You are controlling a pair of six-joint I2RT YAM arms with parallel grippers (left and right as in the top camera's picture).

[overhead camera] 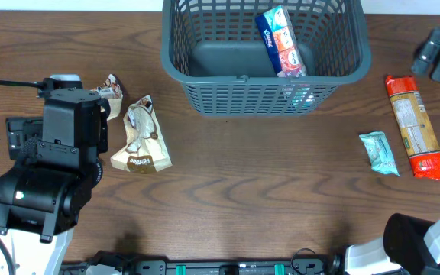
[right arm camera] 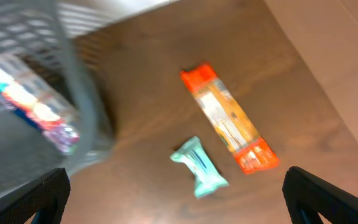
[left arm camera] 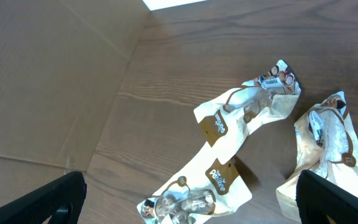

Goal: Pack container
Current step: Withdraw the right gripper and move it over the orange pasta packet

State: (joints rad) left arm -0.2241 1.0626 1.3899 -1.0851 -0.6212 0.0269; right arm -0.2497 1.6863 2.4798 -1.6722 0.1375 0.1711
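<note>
The container (overhead camera: 176, 72), a dark grey lattice basket, stands at the back middle with a blue and orange packet (overhead camera: 281, 42) leaning inside. My left gripper (left arm camera: 188, 205) hangs open above cream snack packets (left arm camera: 225, 165) at the left; another cream packet (overhead camera: 142, 137) lies beside that arm. At the right, my right gripper (right arm camera: 179, 205) is open and empty above a teal packet (right arm camera: 201, 168) and a long orange packet (right arm camera: 229, 127). In the blurred right wrist view the container (right arm camera: 79, 93) is at the left edge.
A cardboard wall (left arm camera: 48, 81) rises left of the cream packets. The left arm's body (overhead camera: 52, 176) covers the front left of the table. The right arm's base (overhead camera: 411, 244) sits at the front right corner.
</note>
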